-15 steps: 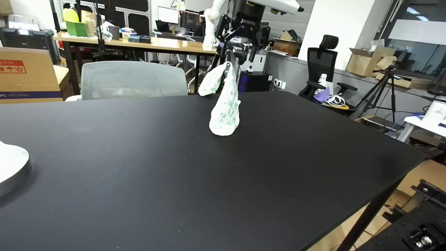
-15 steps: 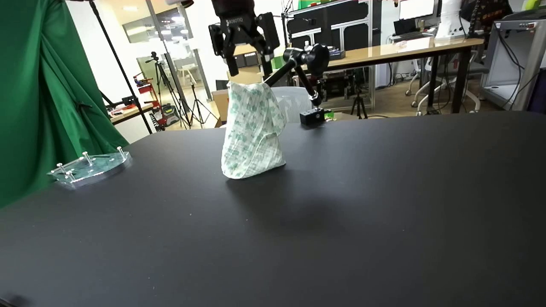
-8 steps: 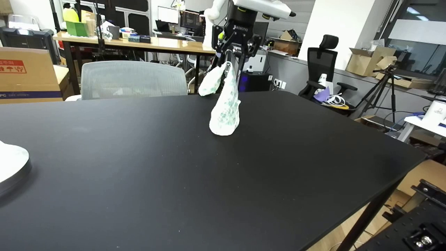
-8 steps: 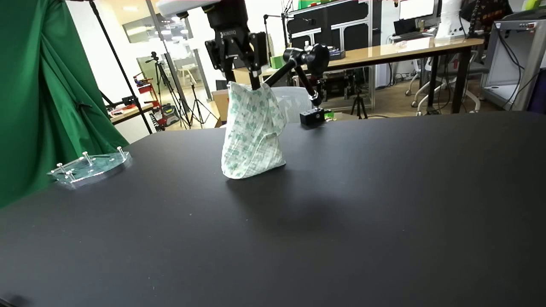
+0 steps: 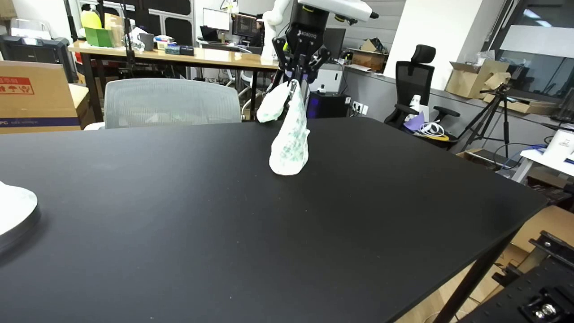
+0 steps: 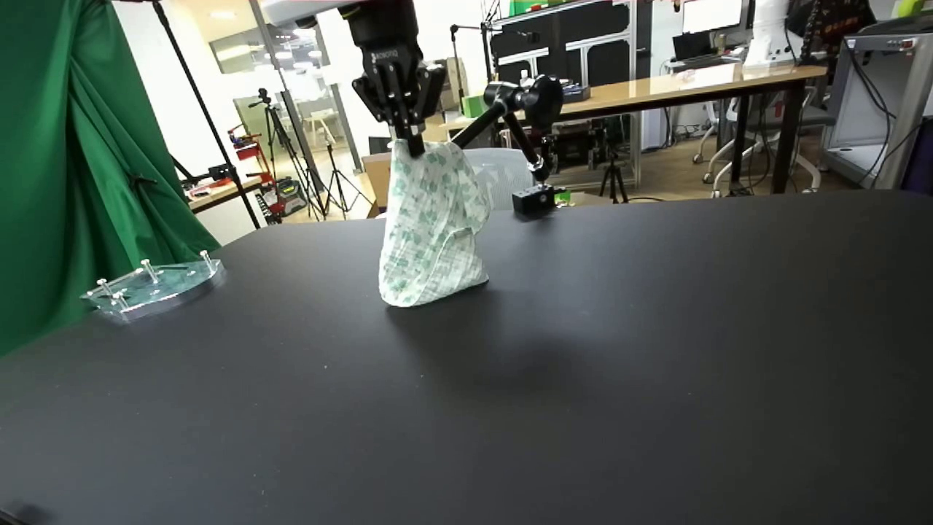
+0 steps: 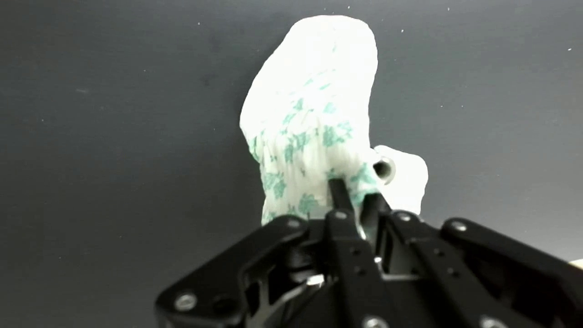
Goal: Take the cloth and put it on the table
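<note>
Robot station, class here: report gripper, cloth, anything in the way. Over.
Gripper closed on cloth near its top. Cloth hanging, not laid flat. Black jointed stand alongside, possible snag.

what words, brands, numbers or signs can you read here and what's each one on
"ROBOTIQ": gripper, in both exterior views.
"PC": blue band of the cardboard box, at the picture's edge.
Red label on that box: characters and symbols too small to read.
Dark background item: orange marking too small to read.

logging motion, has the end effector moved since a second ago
Yes, downward and sideways: in an exterior view, the end effector is nearer the table, now at the top of the cloth.
</note>
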Robot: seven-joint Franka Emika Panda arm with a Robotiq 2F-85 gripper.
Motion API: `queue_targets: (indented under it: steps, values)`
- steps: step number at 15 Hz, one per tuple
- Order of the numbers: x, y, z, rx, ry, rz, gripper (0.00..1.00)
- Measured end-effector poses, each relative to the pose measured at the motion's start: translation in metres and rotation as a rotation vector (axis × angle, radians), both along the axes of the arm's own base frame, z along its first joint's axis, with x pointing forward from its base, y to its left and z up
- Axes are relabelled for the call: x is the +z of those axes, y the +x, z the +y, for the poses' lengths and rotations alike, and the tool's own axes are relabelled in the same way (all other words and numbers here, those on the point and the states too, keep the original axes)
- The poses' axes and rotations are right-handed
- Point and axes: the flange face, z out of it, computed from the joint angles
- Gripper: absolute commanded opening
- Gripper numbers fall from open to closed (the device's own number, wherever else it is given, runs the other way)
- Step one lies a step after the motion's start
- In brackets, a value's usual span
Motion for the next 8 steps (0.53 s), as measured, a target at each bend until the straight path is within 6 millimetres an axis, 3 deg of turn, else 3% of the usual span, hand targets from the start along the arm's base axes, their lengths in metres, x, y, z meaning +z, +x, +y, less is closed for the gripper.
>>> queue_targets:
  steps: [5,8]
  values:
    - [0.006,0.0,0.003,0.006,-0.002,-0.006,0.01]
    - [0.021,-0.002,0.006,0.025,-0.016,-0.028,0.01]
